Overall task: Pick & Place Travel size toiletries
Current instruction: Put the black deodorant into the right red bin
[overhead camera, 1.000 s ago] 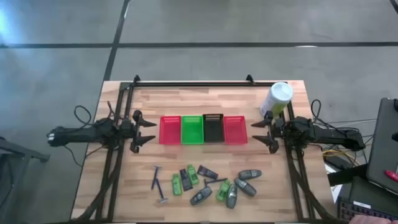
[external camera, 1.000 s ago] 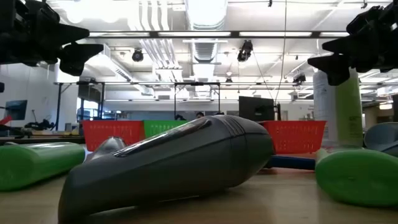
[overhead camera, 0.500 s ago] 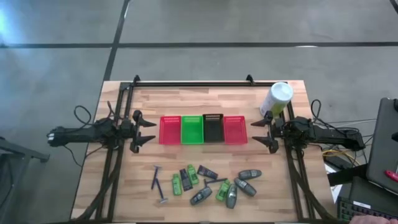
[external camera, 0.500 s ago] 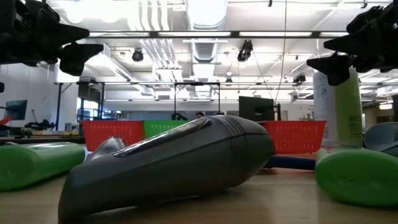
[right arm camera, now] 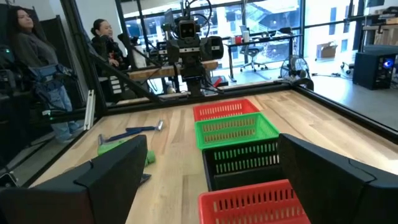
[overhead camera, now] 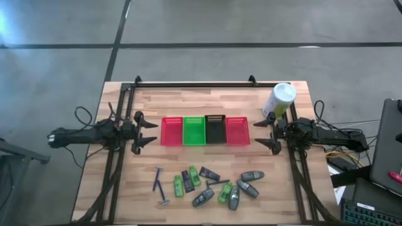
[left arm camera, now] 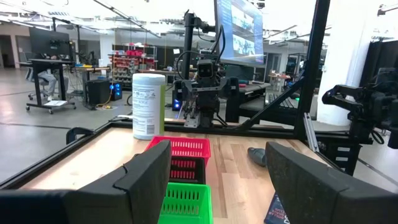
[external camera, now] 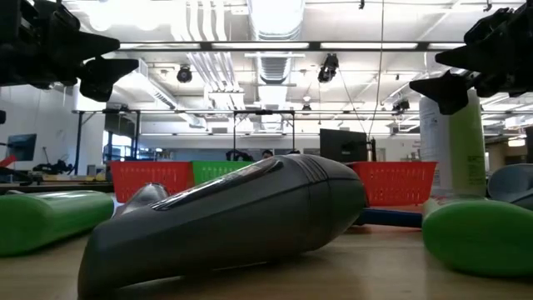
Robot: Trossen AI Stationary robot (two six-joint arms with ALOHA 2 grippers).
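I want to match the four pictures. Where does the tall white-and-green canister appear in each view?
High view: canister at the table's far right corner, behind the right arm.
Low view: canister far right, behind a dark arm, right of a red basket.
Left wrist view: canister left of centre, beyond the baskets.
Right wrist view: not in it.
Shared landmark: the row of baskets; the green basket shows in all four.
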